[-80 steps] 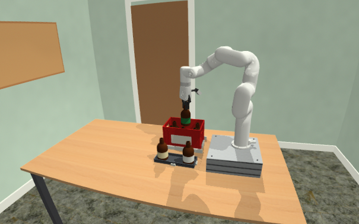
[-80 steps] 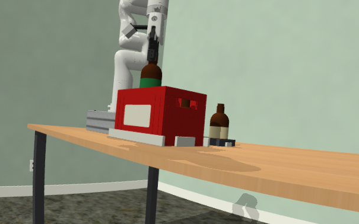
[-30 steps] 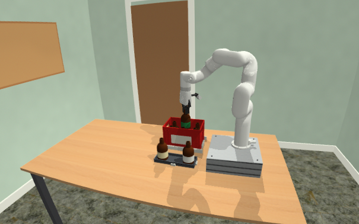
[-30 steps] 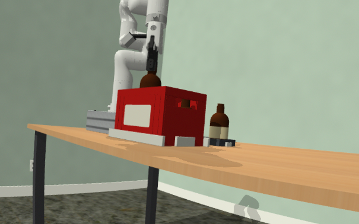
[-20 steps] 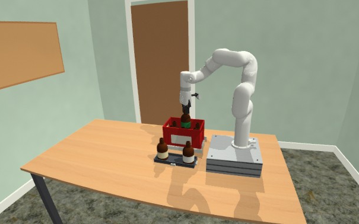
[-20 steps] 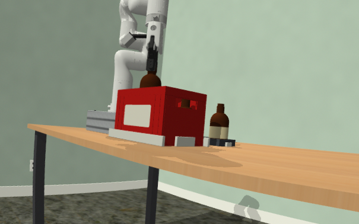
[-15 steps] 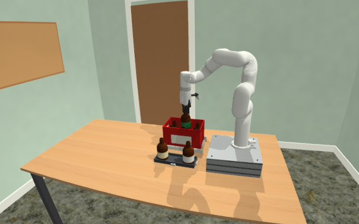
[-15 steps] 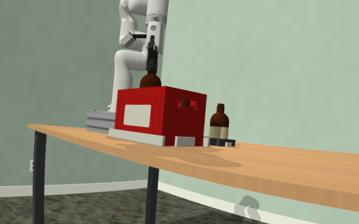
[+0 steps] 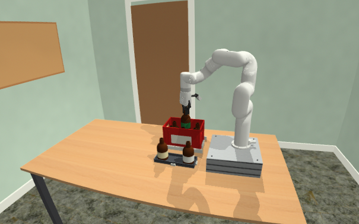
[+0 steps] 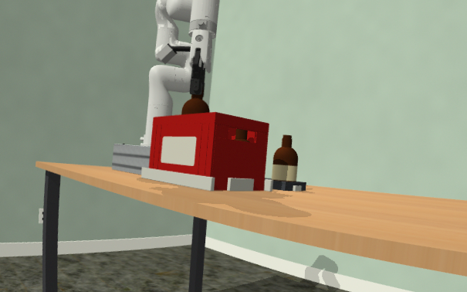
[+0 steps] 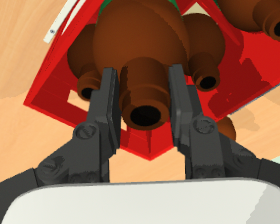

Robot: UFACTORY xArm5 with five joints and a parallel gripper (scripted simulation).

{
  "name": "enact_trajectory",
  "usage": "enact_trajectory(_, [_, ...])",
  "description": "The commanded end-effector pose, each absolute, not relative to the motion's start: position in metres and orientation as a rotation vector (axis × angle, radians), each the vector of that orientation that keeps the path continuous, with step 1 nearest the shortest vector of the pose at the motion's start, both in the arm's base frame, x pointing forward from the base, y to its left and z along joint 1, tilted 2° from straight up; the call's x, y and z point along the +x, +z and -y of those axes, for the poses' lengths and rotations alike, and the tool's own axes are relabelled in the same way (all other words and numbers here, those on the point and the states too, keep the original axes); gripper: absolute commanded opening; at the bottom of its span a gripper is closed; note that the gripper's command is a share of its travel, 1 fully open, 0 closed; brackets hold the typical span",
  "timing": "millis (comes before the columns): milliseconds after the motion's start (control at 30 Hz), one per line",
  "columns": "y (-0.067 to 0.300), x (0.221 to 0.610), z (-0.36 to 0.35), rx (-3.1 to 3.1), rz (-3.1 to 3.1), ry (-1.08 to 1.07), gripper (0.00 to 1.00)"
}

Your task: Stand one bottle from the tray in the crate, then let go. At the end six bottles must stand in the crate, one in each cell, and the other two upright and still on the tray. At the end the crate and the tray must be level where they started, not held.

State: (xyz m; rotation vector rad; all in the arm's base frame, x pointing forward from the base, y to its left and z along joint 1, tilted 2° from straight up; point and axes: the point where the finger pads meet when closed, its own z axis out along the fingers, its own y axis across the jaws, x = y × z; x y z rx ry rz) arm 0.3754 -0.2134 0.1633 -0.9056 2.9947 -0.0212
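My gripper [image 9: 186, 111] [image 10: 197, 89] [image 11: 143, 84] is shut on the neck of a brown bottle with a green label [image 9: 186, 121] [image 10: 195, 106] [image 11: 139, 36]. The bottle hangs upright, partly lowered into a cell of the red crate [image 9: 183, 137] [image 10: 205, 148] [image 11: 54, 92], its shoulder still above the rim. Other brown bottles [image 9: 197, 126] stand in neighbouring cells. Two brown bottles with cream labels [image 9: 162, 149] [image 9: 188, 152] [image 10: 285, 159] stand upright on the dark tray [image 9: 174, 160] [image 10: 289, 185] in front of the crate.
The crate rests among grey stop blocks [image 10: 177, 178] on the wooden table [image 9: 113, 160]. The arm's grey base block [image 9: 234, 157] stands right of the crate. A door and a cork board are on the walls behind.
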Motion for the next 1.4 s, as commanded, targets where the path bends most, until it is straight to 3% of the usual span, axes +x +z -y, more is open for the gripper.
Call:
enact_trajectory(0, [0.161,0.376,0.214,-0.905,-2.992,-0.026,0.00])
enact_trajectory(1367, [0.130,0.377,0.214,-0.905,-2.992,-0.026,0.00])
